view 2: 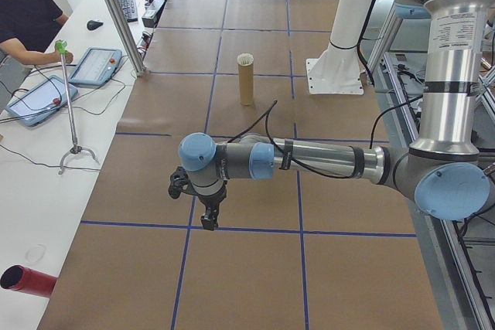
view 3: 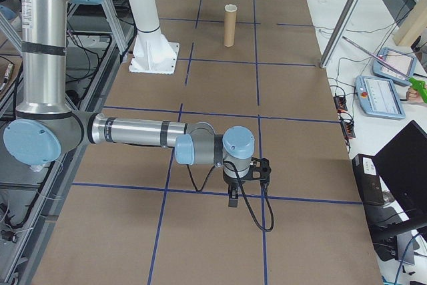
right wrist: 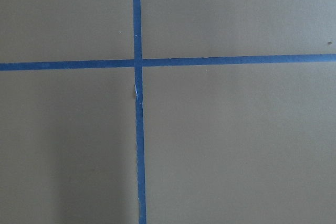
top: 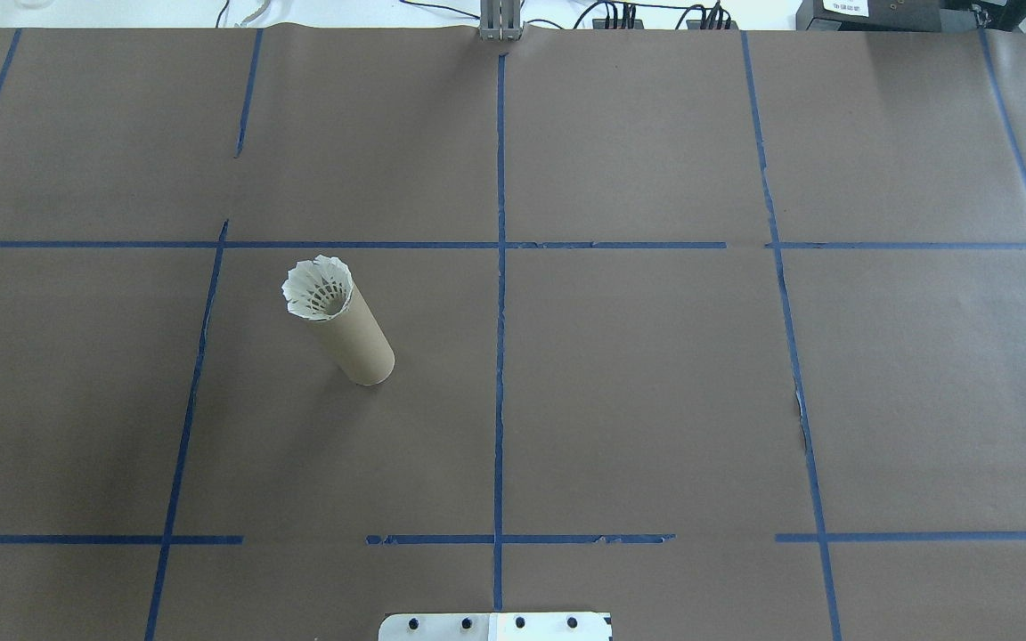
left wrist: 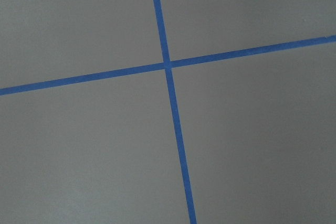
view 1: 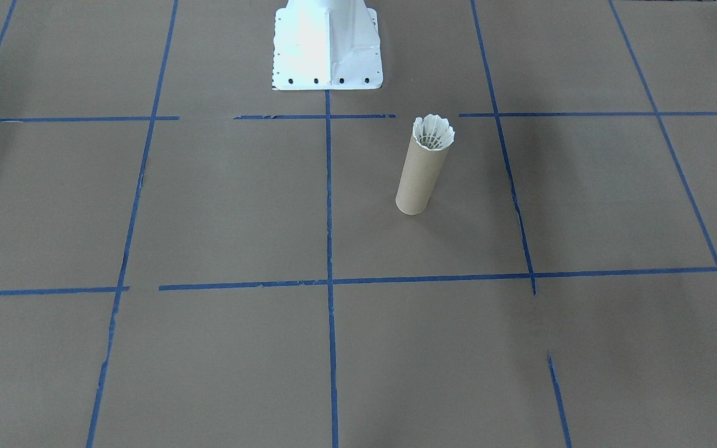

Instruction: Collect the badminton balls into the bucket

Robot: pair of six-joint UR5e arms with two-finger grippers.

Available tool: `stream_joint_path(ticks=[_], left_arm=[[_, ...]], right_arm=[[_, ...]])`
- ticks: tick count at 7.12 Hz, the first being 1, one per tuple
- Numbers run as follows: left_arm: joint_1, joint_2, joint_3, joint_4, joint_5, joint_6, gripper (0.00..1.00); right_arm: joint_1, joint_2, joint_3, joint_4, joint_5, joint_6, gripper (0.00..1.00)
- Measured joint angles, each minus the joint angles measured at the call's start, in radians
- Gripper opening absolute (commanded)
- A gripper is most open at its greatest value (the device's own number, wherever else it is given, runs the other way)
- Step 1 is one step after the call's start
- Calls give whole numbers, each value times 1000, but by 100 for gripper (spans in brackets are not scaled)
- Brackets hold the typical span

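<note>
- Table (top: 655,401): brown paper cover, ruled into squares by blue tape lines (top: 500,356); no print on the paper.
- White robot base (view 1: 326,46): bolted at 12 o'clock in the front-facing view, at 6 o'clock in the overhead view; dark bolt holes along the edge, no legible marking.
- Left arm (view 2: 325,160): near and large in the left side view, stretched level over the table; white label with small print on the upright segment, too small to read.
- Right arm (view 3: 133,131): near and large in the right side view, likewise stretched level; label on the upright segment equally unreadable.
- Bucket (top: 353,334): plain brown tube, upright, unlabelled; at about 9 o'clock from table centre in the overhead view, at about 2 o'clock from centre in the front-facing view; well apart from both arms.
- Left gripper (view 2: 209,218): pointed down above a tape line, touching nothing visible; jaw opening impossible to tell from this side view alone.
- Right gripper (view 3: 233,198): pointed down near a tape crossing, touching nothing visible; jaw opening likewise impossible to tell.
- Badminton ball (top: 318,287): white feather skirt seated in the bucket mouth, feather tips flaring just above the rim; cork tip hidden inside.
</note>
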Motion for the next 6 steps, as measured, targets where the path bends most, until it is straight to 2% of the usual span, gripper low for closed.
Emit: stream_joint_path(ticks=[2, 6], left_arm=[[-1, 16, 54, -73, 1, -1, 100], [-2, 17, 55, -88, 0, -5, 100]], right_arm=[[0, 0, 0, 0, 0, 0, 100], [0, 0, 0, 0, 0, 0, 100]])
